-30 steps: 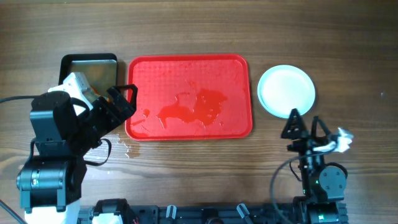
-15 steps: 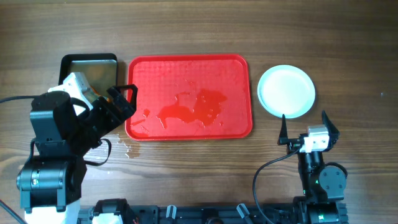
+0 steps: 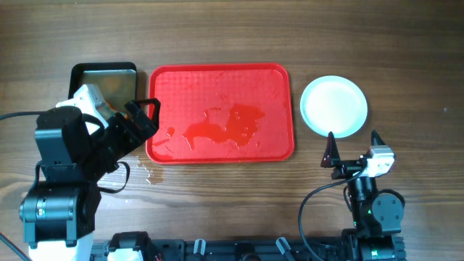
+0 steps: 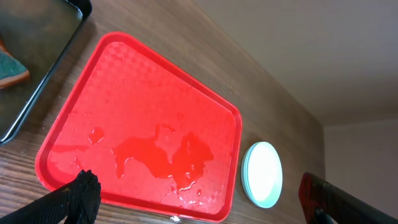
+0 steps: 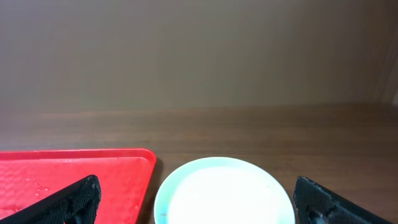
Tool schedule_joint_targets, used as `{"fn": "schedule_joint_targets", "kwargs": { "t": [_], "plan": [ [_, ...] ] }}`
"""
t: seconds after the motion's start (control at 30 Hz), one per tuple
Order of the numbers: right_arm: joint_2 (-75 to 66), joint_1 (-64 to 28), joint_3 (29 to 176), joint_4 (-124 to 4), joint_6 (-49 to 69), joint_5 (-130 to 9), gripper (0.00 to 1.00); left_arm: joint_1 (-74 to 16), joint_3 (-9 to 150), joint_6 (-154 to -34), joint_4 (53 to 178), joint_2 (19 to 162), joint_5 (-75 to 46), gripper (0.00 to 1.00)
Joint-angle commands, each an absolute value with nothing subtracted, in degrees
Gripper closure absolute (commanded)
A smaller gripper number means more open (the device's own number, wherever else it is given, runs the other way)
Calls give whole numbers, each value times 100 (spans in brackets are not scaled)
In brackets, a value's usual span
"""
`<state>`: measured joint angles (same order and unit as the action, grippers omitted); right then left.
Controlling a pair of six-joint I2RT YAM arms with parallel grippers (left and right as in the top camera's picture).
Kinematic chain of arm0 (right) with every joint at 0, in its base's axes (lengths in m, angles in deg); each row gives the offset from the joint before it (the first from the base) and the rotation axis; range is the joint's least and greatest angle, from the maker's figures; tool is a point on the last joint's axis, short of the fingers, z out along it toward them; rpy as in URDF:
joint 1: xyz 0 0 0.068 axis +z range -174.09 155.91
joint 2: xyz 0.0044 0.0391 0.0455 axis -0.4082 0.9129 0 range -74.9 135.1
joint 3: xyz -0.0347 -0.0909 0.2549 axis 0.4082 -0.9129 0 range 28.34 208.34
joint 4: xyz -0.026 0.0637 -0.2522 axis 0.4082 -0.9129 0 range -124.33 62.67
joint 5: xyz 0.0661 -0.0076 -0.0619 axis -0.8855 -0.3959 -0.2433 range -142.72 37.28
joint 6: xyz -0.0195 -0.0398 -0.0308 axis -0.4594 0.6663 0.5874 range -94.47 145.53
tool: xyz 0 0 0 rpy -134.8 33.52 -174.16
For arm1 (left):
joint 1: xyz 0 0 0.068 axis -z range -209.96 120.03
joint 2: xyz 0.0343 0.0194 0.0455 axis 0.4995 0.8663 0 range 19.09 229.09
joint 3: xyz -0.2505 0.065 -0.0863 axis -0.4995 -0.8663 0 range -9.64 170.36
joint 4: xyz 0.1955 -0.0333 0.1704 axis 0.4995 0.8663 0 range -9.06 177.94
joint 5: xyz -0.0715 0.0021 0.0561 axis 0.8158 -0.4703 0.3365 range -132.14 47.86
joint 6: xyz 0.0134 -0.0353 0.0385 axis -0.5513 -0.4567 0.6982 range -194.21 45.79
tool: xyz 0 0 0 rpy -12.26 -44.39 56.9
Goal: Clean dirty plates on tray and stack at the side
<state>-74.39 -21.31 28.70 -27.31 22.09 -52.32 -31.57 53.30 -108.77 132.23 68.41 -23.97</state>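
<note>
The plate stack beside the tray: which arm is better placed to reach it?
Right. The right gripper is open, facing the plate stack close by; the left gripper sits across the tray.

The tray [image 3: 217,83] is bright red with a fine chequered surface pattern; a glossy wet patch [image 3: 225,127] on it reads as a deeper, more saturated red. The plates [image 3: 333,106] are plain white with a faint bluish tint. The worktop [image 3: 217,29] is mid-brown wood with darker streaks of grain. The pan [image 3: 101,67] has a black rim and a dull brownish-grey inside, and the sponge [image 4: 9,68] in it is teal with an orange edge. The left arm [image 3: 61,145] and right arm [image 3: 373,206] are black, each with a white part near the wrist.
</note>
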Motion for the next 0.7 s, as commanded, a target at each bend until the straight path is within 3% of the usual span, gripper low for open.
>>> {"fn": "schedule_joint_targets", "kwargs": {
  "t": [0.0, 0.4, 0.47, 0.57, 0.67],
  "plan": [
    [-7469, -2139, 2864, -2710, 2047, -5317, 0, -3131, 5326, -10764, 13212, 6832, -2312, 0],
    [-7469, -2139, 2864, -2710, 2047, -5317, 0, -3131, 5328, -10759, 13212, 6830, -2316, 0],
    [-7469, -2139, 2864, -2710, 2047, -5317, 0, -3135, 5321, -10742, 13304, 6766, -3103, 0],
    [-7469, -2139, 2864, -2710, 2047, -5317, 0, -3109, 5096, -10737, 13780, 6519, -3337, 0],
    [-7469, -2139, 2864, -2710, 2047, -5317, 0, -3070, 4034, -10597, 13052, 5850, -3560, 0]
  ]
}}
